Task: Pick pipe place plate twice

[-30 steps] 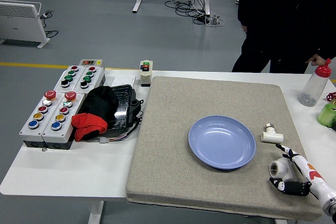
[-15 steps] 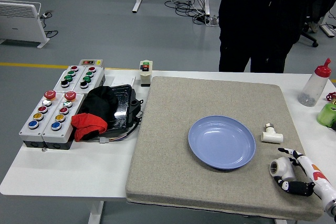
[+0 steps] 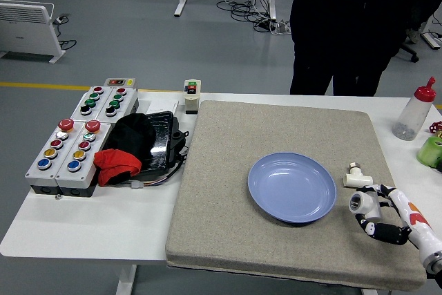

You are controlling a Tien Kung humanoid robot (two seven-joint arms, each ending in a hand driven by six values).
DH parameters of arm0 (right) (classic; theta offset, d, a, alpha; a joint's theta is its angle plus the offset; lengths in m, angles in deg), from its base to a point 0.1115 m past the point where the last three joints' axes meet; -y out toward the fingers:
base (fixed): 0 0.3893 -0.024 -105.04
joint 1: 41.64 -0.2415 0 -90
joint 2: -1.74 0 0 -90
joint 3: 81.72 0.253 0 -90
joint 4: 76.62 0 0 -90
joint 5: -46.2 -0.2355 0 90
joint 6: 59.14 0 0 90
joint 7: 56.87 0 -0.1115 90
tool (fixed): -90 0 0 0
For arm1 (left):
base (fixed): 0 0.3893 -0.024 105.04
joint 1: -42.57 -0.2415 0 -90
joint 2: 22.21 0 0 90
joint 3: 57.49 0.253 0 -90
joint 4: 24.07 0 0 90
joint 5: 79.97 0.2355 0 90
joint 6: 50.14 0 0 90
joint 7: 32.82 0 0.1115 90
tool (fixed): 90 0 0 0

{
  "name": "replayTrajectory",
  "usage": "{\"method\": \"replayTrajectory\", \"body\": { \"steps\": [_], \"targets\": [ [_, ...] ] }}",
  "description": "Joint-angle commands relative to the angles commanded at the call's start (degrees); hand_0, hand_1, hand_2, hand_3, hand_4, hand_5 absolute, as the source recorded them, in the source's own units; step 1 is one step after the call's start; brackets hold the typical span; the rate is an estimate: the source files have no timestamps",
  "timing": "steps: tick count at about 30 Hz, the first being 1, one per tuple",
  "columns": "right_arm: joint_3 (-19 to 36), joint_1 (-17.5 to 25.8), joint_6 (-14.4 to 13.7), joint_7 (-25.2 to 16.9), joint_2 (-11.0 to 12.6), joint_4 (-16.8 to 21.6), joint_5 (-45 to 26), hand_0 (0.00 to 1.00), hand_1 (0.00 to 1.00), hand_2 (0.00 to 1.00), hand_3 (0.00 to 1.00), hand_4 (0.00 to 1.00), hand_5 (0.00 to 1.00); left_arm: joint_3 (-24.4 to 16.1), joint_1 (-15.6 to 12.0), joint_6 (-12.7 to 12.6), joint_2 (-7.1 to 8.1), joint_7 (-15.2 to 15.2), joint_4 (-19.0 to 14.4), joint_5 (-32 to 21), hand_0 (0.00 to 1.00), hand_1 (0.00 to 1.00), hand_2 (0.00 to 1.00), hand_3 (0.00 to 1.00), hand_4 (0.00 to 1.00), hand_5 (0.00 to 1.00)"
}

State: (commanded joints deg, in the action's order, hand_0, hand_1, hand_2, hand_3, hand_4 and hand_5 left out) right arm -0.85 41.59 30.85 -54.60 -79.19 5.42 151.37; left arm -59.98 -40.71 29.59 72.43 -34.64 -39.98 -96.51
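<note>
White table (image 3: pixel 90 229) in front of us, and most of its right half sits under a big grey mat (image 3: pixel 228 198). A person (image 3: pixel 345 25) in dark clothes stands at the far side, hands out of sight. On the left, four grey button boxes (image 3: pixel 65 153), two in front and two behind, with a black bundle (image 3: pixel 148 139) just beside them and a red cloth (image 3: pixel 117 166) at its front. Blue plate (image 3: pixel 292 186) lies on the mat, right of centre, nothing in it. At the far right edge, a clear bottle (image 3: pixel 413 112) with a red cap, and a green thing (image 3: pixel 431 150) partly cut off. A small switch box (image 3: pixel 191 94) stands at the mat's far left corner. Now the action: the right hand (image 3: pixel 387 215) comes in from the lower right, fingers curled round a white pipe (image 3: pixel 362 204), held just off the plate's right rim, open end facing left. A second pipe (image 3: pixel 357 177), a tee piece, lies on the mat just behind it, apart from the hand.
</note>
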Motion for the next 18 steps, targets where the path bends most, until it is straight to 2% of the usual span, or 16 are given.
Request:
{"method": "replayTrajectory", "body": {
  "steps": [5, 8, 12, 16, 17, 18],
  "targets": [
    [-2.6, -2.6, -0.3, 0.1, 0.0, 0.6, -0.5, 0.207, 0.374, 0.511, 0.581, 0.459, 0.156, -0.1, -0.2, 0.0, 0.1, 0.1, 0.0, 0.2, 0.691, 0.662, 0.677, 0.613, 0.251, 0.998],
    [-7.3, -5.8, -0.3, 0.1, -1.0, -0.3, -1.1, 0.207, 0.374, 0.511, 0.581, 0.459, 0.156, -0.4, -0.3, -0.1, 0.24, 0.3, 0.0, 0.6, 0.691, 0.662, 0.677, 0.613, 0.251, 0.998],
    [-12.2, -9.4, -0.3, 0.2, -3.2, -3.2, -1.3, 0.234, 0.393, 0.514, 0.583, 0.458, 0.166, -0.3, -0.5, -0.2, 0.26, 0.3, -0.1, 0.4, 0.691, 0.659, 0.676, 0.613, 0.252, 0.998],
    [-17.1, -14.8, 0.0, 1.0, -6.1, -8.2, -0.4, 0.234, 0.393, 0.514, 0.583, 0.458, 0.166, -0.4, -0.6, -0.2, 0.28, 0.4, -0.1, 0.4, 0.691, 0.659, 0.676, 0.613, 0.252, 0.998],
    [-17.7, -15.8, 0.0, 1.2, -6.5, -9.0, -0.2, 0.422, 0.545, 0.593, 0.626, 0.483, 0.169, -0.4, -0.6, -0.2, 0.28, 0.4, -0.1, 0.4, 0.691, 0.659, 0.676, 0.613, 0.251, 0.998],
    [-18.5, -17.0, 0.0, 1.6, -7.1, -10.1, 0.1, 0.422, 0.545, 0.593, 0.626, 0.483, 0.169, -0.3, -0.7, -0.2, 0.29, 0.3, -0.1, 0.3, 0.691, 0.659, 0.676, 0.613, 0.251, 0.998]
  ]
}}
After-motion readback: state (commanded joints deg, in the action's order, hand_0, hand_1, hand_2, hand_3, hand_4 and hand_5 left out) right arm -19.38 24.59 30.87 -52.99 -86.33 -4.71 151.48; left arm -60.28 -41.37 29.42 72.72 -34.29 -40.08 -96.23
